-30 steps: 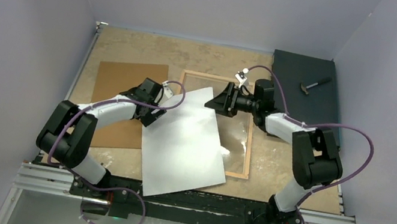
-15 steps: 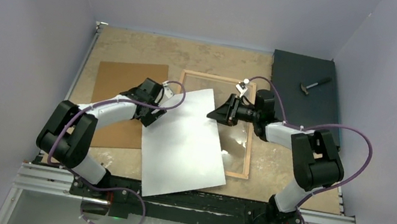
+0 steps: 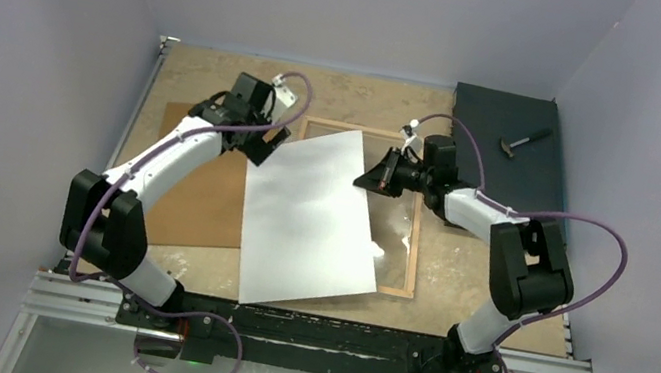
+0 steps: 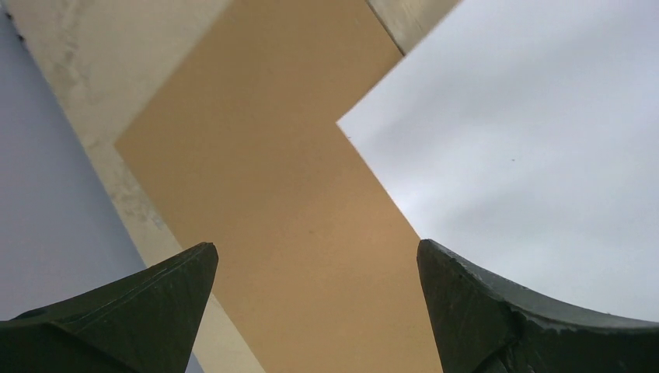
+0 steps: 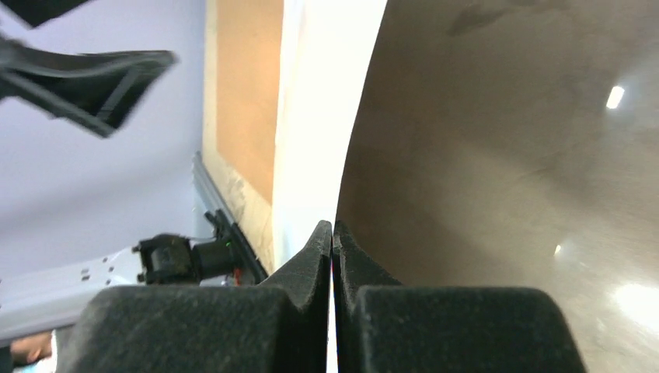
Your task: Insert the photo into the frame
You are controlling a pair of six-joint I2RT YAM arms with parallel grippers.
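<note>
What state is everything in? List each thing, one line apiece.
Rectangular wood-edged picture frame: flat on table, left part covered.
Large white-backed glossy photo: white back up, askew over frame, right edge pinched.
Plain brown backing board: flat, right edge under photo.
Left end effector: open, empty.
Right end effector: shut on photo.
Small hammer: lying on black slab.

A hammer (image 3: 527, 141) lies on the black slab (image 3: 491, 112).

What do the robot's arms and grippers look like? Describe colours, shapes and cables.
The left arm and right arm have white links with black joints. A purple cable runs along each. The left gripper and right gripper have dark, wedge-shaped fingers.
</note>
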